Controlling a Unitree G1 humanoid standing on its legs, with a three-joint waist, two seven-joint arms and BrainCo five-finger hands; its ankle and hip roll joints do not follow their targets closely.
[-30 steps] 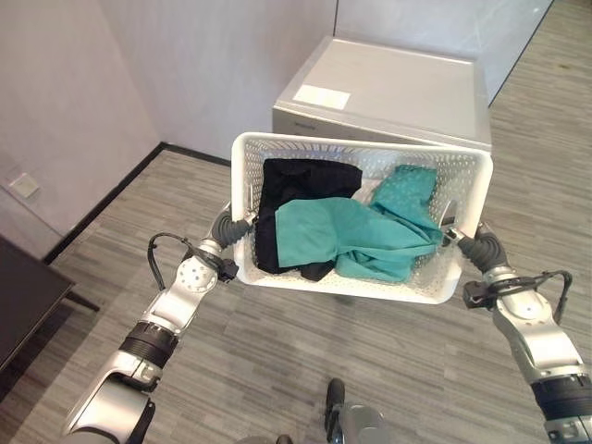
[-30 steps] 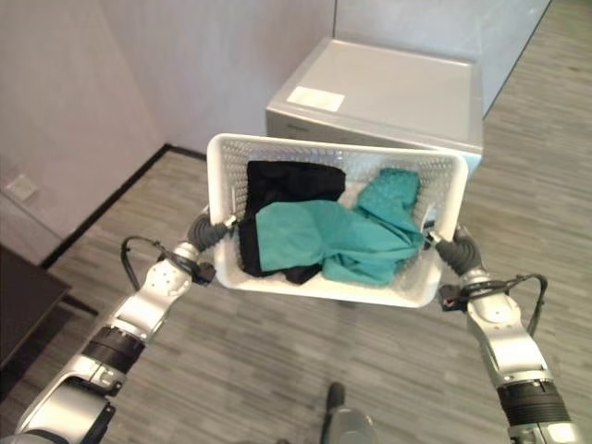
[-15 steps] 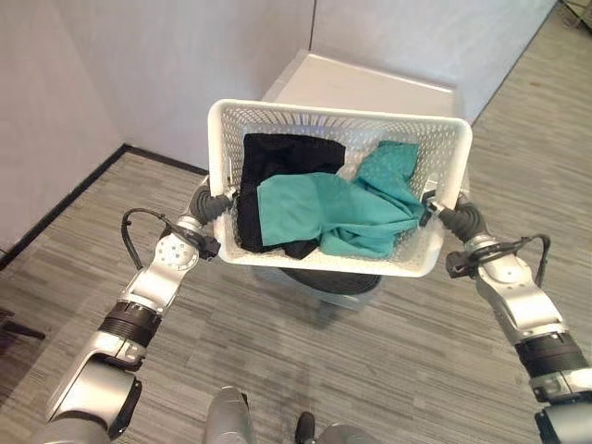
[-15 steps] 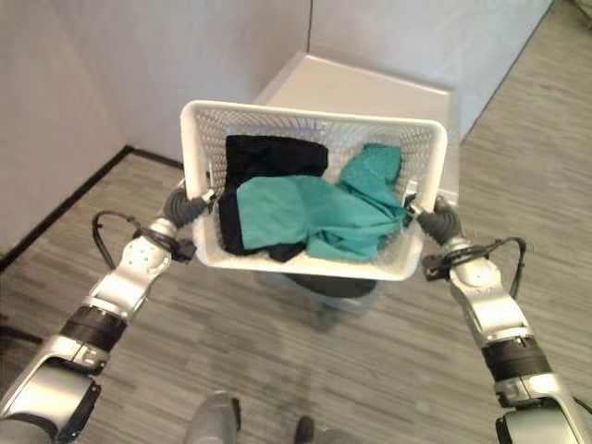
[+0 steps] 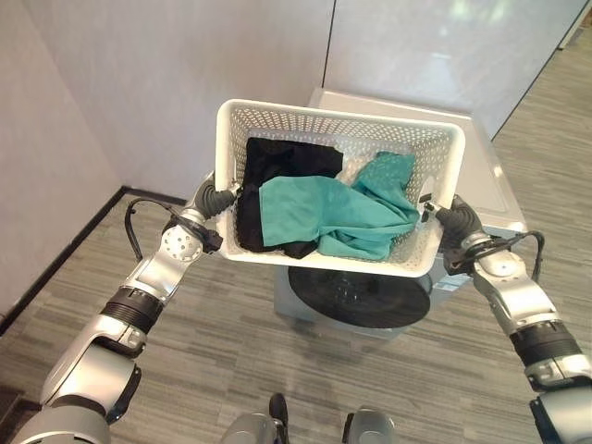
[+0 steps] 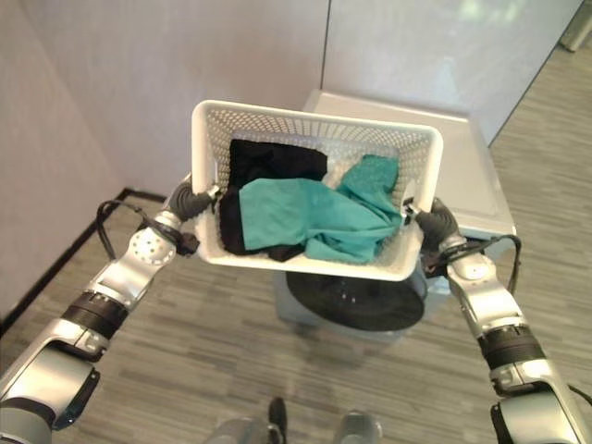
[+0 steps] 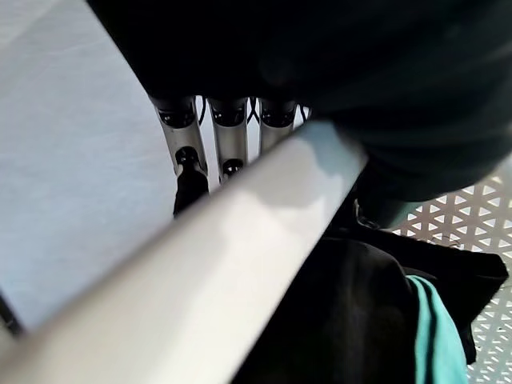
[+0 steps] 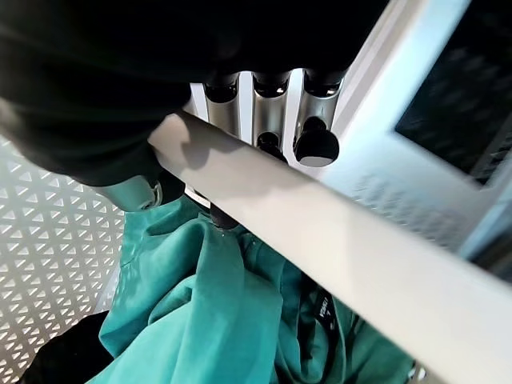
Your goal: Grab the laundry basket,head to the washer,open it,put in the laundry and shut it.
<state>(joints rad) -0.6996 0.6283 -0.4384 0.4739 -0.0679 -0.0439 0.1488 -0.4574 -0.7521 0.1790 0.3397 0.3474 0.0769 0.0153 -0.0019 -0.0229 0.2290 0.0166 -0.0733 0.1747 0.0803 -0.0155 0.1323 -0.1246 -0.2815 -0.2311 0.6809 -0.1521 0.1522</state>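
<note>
The robot stands right in front of the washer (image 5: 407,277), holding the laundry basket (image 5: 338,125) up high over it. The left robot hand (image 5: 215,199) grips one rim, and the right robot hand (image 5: 448,222) grips the other. Black and green laundry (image 5: 324,208) lies inside. I think the basket must go down next, so a hand can open the door.
</note>
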